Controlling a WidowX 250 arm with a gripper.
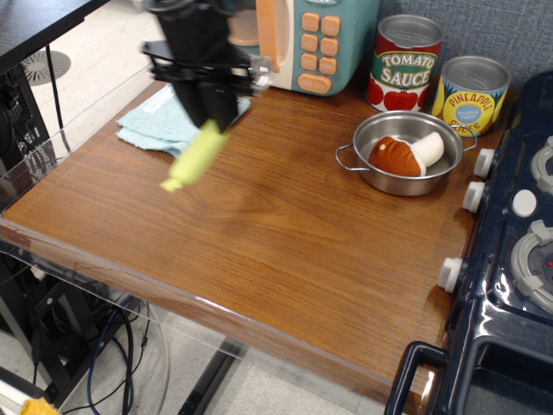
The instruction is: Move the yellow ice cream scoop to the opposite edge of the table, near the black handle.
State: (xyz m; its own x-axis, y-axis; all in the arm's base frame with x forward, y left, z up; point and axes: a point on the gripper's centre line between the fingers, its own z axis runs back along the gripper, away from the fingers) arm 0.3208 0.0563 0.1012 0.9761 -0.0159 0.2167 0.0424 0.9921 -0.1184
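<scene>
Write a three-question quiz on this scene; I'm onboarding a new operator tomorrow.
1. True or false: the end effector holds the yellow ice cream scoop above the table.
2. What sits in the steel pot? A) a can B) a plush toy C) nothing
3. Which labelled can stands nearer the toy microwave?

Key: 1 true; 2 B; 3 the tomato sauce can, not the pineapple can.

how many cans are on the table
2. The tomato sauce can stands at the back of the table, right of the toy microwave. The pineapple can stands just to its right, beside the stove. Others may be hidden.
</scene>
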